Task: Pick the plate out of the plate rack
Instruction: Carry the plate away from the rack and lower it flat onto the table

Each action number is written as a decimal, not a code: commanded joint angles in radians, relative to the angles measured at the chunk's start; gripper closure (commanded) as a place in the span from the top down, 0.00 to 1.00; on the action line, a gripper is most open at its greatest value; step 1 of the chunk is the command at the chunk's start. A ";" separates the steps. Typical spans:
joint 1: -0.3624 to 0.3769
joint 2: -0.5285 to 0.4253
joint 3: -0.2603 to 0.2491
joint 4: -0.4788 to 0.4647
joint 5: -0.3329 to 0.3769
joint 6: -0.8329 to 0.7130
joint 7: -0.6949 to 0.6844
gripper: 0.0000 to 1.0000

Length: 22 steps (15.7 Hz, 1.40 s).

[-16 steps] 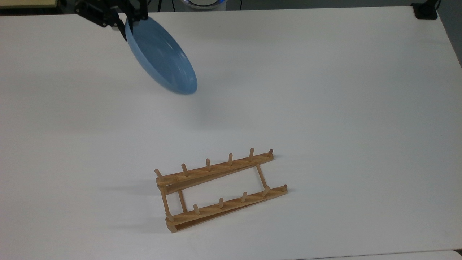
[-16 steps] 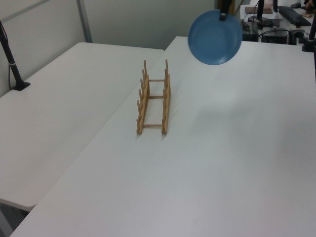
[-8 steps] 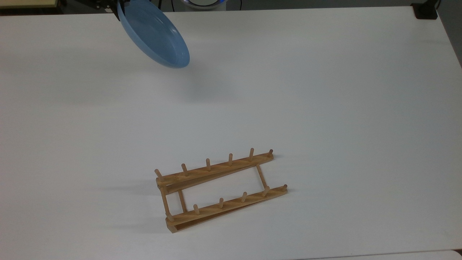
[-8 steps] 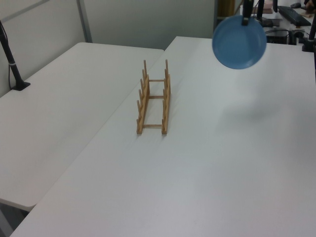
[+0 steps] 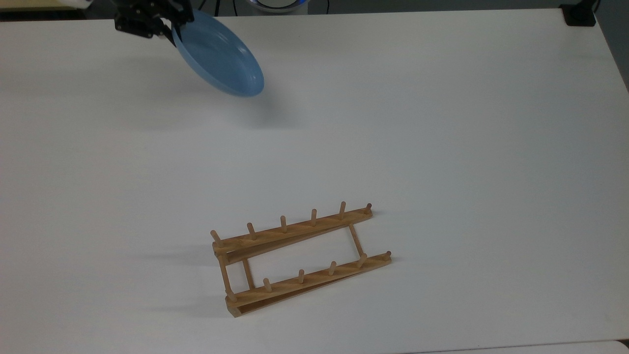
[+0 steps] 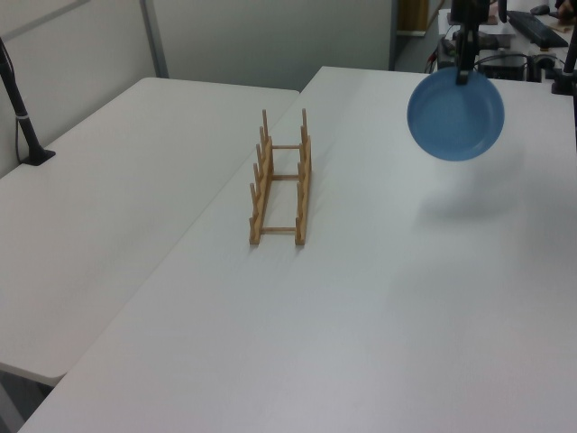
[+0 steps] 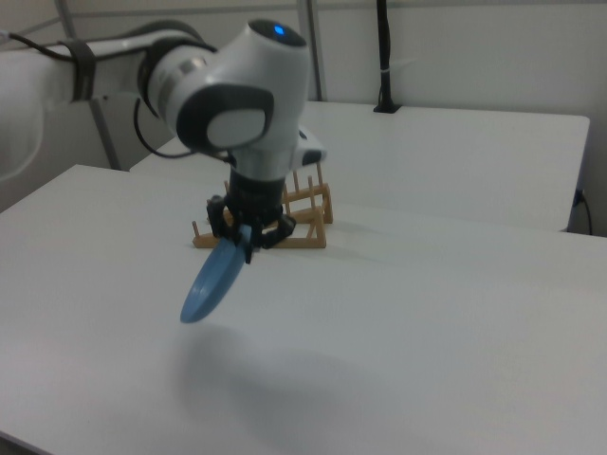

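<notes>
Gripper (image 5: 173,30) pinches plate (image 5: 221,58) rim, airborne, well apart from plate rack (image 5: 300,258).

Plate (image 5: 218,54): smooth light-blue surface with a faint sheen, plastic-like. Plate rack (image 5: 295,258): light-brown wood with visible grain on the rails, matt, with round dowel pegs. Table (image 5: 442,123): white top, smooth and matt, softly reflecting light. Gripper (image 7: 245,237): black, matt, hard-looking parts. Arm housing (image 7: 237,85): glossy white shell with dark grey matt joint caps
</notes>
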 commanded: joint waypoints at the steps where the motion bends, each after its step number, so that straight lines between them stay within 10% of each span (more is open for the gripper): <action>1: -0.013 -0.040 -0.004 -0.159 0.060 0.176 -0.098 0.00; 22: -0.022 0.061 -0.005 -0.339 0.327 0.380 -0.108 0.00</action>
